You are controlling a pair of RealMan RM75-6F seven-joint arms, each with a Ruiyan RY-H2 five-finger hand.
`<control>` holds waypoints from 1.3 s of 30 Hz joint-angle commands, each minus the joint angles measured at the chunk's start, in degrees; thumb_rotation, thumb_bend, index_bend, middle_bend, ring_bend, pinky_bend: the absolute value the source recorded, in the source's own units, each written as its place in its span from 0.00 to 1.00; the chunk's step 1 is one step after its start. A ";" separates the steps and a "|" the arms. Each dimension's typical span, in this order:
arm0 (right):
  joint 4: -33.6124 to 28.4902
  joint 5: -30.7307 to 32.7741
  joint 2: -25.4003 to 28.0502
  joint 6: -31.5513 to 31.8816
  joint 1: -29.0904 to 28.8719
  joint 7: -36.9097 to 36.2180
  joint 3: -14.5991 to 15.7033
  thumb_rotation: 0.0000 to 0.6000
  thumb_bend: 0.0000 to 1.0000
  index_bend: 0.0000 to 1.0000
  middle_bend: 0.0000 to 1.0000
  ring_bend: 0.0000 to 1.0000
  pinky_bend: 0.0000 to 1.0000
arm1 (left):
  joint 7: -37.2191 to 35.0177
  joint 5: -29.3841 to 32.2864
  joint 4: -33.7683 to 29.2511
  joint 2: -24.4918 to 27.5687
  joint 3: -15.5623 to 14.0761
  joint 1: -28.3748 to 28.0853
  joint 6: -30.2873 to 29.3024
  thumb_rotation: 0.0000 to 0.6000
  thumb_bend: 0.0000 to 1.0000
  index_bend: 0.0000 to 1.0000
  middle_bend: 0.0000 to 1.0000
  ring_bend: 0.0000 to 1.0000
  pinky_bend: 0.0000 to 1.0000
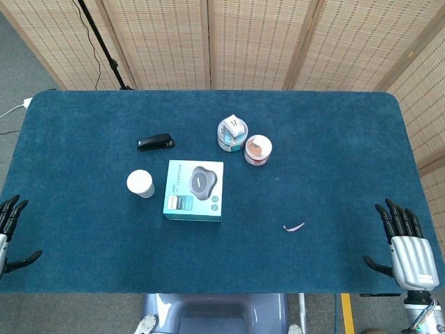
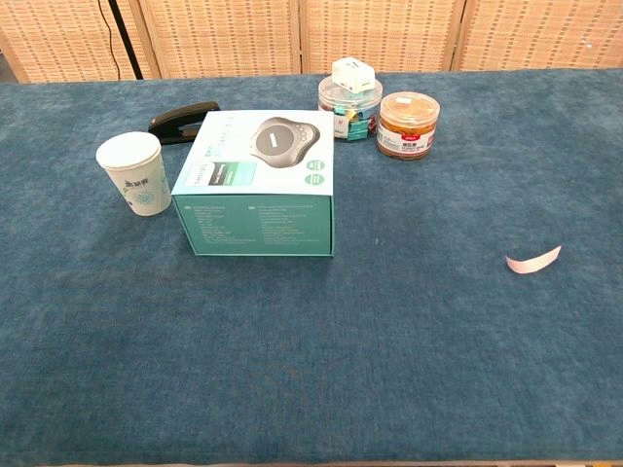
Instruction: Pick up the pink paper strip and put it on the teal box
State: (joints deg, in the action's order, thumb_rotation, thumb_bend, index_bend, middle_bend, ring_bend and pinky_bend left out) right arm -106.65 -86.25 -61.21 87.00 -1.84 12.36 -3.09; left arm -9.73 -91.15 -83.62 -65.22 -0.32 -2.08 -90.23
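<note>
A small curled pink paper strip lies on the blue table cloth, right of centre toward the front. The teal box, printed with a dark round device, lies flat left of it. My right hand hovers over the table's front right corner, fingers spread and empty, well to the right of the strip. My left hand shows only partly at the front left edge, fingers apart, holding nothing. Neither hand appears in the chest view.
A white paper cup stands left of the box. A black stapler lies behind it. Two round jars stand behind and to the right of the box. Woven screens close off the back.
</note>
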 commanded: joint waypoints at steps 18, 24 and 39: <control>1.04 -2.11 -1.67 -5.33 -2.31 4.89 2.20 1.00 0.00 0.04 0.00 0.00 0.00 | -1.40 0.09 -0.64 0.76 0.03 -0.49 1.00 1.00 0.00 0.00 0.00 0.00 0.00; 3.96 -2.00 -4.66 -9.86 -5.16 6.60 2.13 1.00 0.00 0.13 0.00 0.00 0.00 | -1.56 -0.82 -1.24 1.15 -0.58 -0.25 0.63 1.00 0.00 0.00 0.00 0.00 0.00; 13.35 -2.95 -12.13 -18.03 -14.52 9.89 -1.08 1.00 0.22 0.34 0.00 0.00 0.00 | -4.18 0.22 -1.87 2.55 -0.11 0.18 0.16 1.00 0.00 0.00 0.00 0.00 0.00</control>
State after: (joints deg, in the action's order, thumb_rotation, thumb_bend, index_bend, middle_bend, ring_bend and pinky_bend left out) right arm -93.52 -89.14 -73.06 69.28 -16.08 21.95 -4.07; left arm -13.77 -90.91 -85.53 -62.76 -0.42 -1.98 -89.99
